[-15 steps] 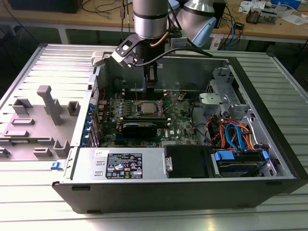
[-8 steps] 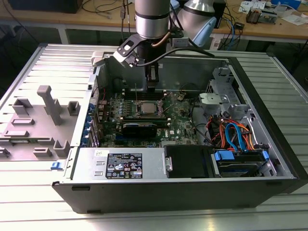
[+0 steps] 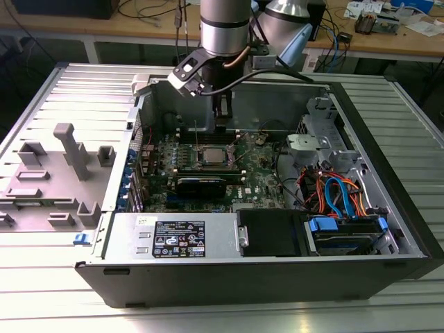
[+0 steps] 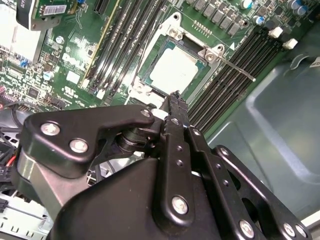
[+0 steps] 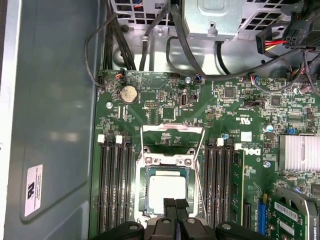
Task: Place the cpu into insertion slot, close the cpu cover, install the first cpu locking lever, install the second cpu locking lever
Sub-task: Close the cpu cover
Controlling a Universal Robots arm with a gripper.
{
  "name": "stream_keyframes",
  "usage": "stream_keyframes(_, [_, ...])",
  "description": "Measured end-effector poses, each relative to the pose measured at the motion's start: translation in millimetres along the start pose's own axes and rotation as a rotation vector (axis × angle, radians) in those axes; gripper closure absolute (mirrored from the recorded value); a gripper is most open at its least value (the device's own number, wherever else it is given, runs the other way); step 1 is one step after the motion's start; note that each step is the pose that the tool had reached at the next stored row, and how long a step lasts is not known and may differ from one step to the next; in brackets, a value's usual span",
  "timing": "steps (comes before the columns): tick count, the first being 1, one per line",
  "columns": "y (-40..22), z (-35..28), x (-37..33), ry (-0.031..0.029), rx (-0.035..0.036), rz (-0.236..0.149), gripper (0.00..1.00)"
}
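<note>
Clenched, empty black end effector hovers by the small silver-grey square cpu, seated in the dark-framed insertion slot at the green motherboard's centre. The thin silver cpu cover appears raised. A stray downward nudge could skew the chip, bending contacts.

I count one cpu, one slot, one cover and two levers. Memory slots: four on either side of the cpu, eight in all. One coin cell, one heatsink, one card. My gripper: one, with two fingers.
</note>
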State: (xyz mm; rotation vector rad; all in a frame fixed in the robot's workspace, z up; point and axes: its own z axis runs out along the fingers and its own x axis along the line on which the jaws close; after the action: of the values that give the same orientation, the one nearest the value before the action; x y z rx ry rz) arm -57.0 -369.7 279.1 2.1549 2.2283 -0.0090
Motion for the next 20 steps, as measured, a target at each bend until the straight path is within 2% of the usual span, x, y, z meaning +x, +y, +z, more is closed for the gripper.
stream_keyframes(1, [1.7,0.3,0.0,-0.0003,0.0017,0.015,0.89])
stream_keyframes(6, [4.0,0.8,0.0,-0.0011,0.0042,0.034,0.89])
stream_keyframes(20, [6.4,1.1,-0.1,-0.0011,0.0043,0.036,0.89])
